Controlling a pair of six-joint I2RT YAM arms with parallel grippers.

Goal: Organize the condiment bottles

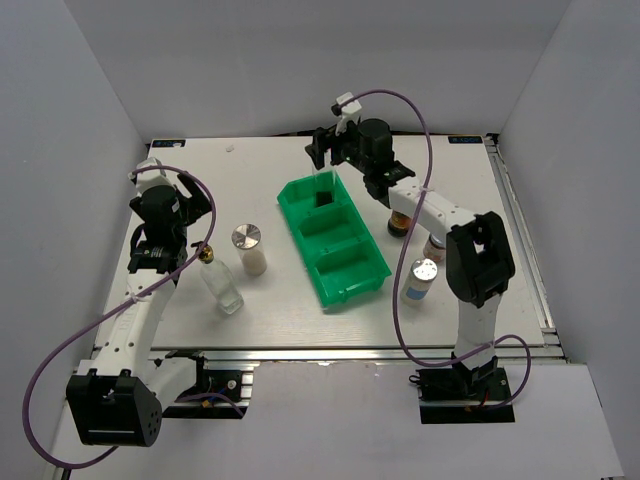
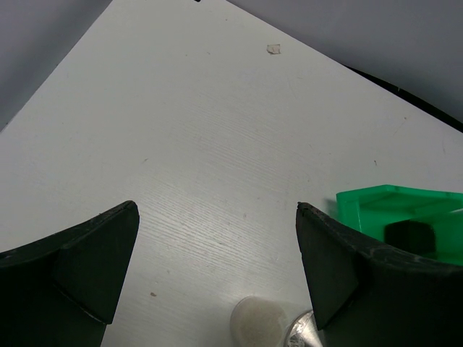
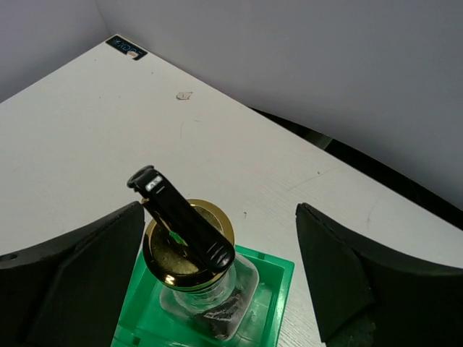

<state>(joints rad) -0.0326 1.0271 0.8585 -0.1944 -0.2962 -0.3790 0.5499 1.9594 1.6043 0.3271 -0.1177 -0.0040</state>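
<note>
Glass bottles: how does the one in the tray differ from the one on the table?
The tray bottle sits in the green tray's far compartment; the table bottle sits on the table left of it. The right end effector is open over the tray bottle; the left end effector, open beside the table bottle, holds nothing. Both are clear glass with gold caps.

A clear gold-capped bottle (image 1: 224,288) stands near the left edge, with a silver-lidded white shaker (image 1: 249,250) just beside it. A second gold-capped bottle (image 3: 168,262) stands upright in the far compartment of the green tray (image 1: 355,290). Near the right edge stand another silver-lidded shaker (image 1: 421,279) and, partly hidden, what seems to be a dark jar (image 1: 398,222).
</note>
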